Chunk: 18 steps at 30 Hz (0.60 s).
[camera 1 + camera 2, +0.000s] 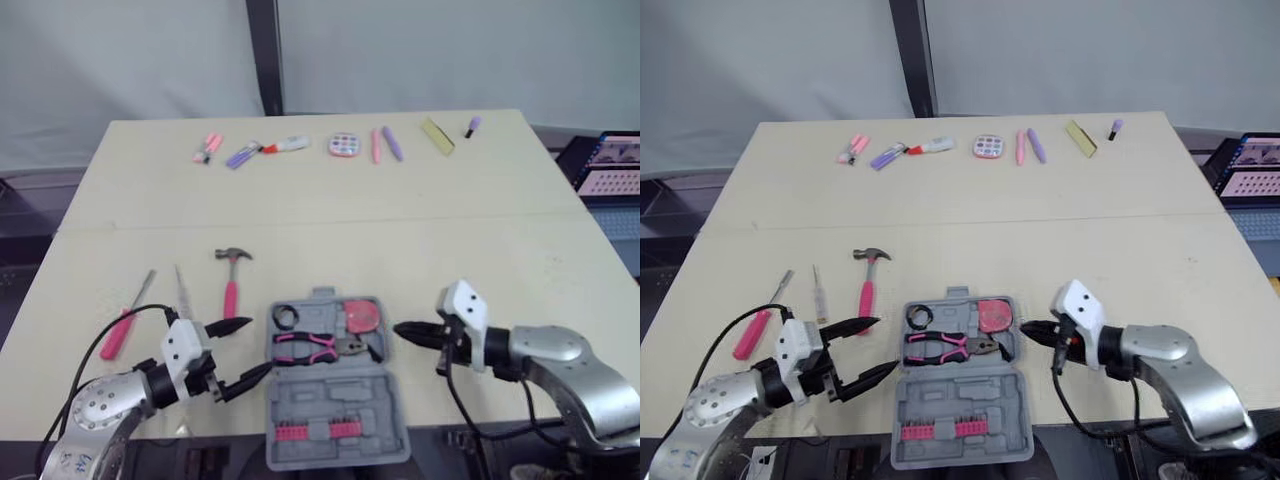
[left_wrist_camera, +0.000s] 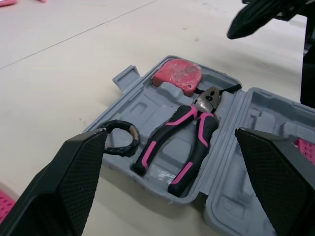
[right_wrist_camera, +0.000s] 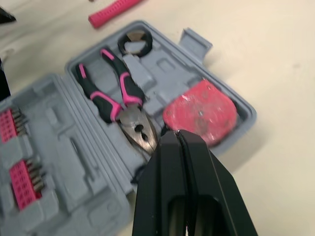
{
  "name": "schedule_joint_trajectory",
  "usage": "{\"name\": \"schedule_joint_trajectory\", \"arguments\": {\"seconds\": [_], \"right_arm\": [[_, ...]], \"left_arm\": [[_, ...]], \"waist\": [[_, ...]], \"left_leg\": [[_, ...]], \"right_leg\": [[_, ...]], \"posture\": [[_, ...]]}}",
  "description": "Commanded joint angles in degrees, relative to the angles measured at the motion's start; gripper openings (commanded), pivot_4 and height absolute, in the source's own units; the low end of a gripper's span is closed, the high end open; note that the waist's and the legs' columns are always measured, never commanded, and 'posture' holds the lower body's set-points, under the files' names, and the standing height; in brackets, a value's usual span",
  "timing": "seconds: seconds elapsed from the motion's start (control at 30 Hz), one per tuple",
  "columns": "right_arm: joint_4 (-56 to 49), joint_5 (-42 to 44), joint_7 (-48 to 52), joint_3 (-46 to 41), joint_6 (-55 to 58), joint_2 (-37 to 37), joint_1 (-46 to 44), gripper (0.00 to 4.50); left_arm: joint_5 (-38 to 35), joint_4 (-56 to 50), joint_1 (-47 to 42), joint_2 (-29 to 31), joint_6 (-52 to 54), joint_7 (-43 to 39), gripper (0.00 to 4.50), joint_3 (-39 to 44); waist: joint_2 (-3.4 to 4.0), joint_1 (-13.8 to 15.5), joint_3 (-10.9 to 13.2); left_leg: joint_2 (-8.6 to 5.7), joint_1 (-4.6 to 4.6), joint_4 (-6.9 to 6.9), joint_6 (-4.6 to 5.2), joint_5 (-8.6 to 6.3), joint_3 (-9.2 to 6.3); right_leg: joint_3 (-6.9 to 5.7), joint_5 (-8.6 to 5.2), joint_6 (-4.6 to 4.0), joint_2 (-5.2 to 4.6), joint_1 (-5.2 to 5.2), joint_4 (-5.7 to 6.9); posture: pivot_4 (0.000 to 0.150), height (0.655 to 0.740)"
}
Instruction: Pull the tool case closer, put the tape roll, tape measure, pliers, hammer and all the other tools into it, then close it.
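Observation:
The grey tool case (image 1: 340, 392) lies open at the table's front edge, lid towards me. Its tray holds a black tape roll (image 1: 286, 317), pink-and-black pliers (image 1: 310, 346) and a pink tape measure (image 1: 362, 316). A pink-handled hammer (image 1: 231, 285) lies on the table just left of the case. Further left are a thin screwdriver (image 1: 183, 290) and a pink-handled screwdriver (image 1: 122, 328). My left gripper (image 1: 258, 345) is open at the case's left edge, holding nothing. My right gripper (image 1: 398, 329) is shut and empty, its tip beside the tape measure (image 3: 199, 112).
Pink bit strips (image 1: 315, 431) sit in the lid. Along the far side of the table lies a row of small items: pink and purple markers (image 1: 240, 155), a round pink case (image 1: 343, 145) and a yellow block (image 1: 437, 135). A screen (image 1: 612, 165) stands past the right edge.

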Motion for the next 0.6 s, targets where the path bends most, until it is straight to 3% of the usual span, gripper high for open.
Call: {"name": "schedule_joint_trajectory", "arguments": {"seconds": [0.03, 0.27, 0.6], "right_arm": [[-0.7, 3.94, 3.32, -4.91, -0.48, -2.24, 2.76, 0.88], [2.37, 2.23, 4.87, -6.03, -6.32, -4.34, 8.01, 4.37], [0.12, 1.54, 3.16, -8.6, -9.79, -4.24, 15.79, 4.44]], "left_arm": [[0.07, -4.19, 4.08, -0.31, -0.37, 1.96, 4.5, 3.05], [0.37, -5.15, 14.03, -1.45, -3.6, 0.8, 4.5, 6.71], [2.07, -0.6, 16.37, -0.8, -8.68, -1.65, 4.5, 8.59]], "waist": [[-0.02, -0.06, 0.03], [-0.11, 0.15, 0.13], [-0.11, 1.37, 0.19]], "left_leg": [[-0.01, 0.0, 0.0, 0.01, 0.0, 0.01], [0.06, 0.02, 0.02, 0.02, 0.0, 0.06], [0.04, 0.01, 0.05, 0.03, 0.0, 0.05]], "right_leg": [[0.01, 0.0, 0.0, -0.01, 0.0, -0.01], [-0.01, 0.0, 0.01, 0.02, 0.16, -0.29], [-0.03, 0.01, 0.03, 0.01, 0.21, -0.36]], "posture": [[0.15, 0.74], [0.15, 0.74], [0.15, 0.74]]}}
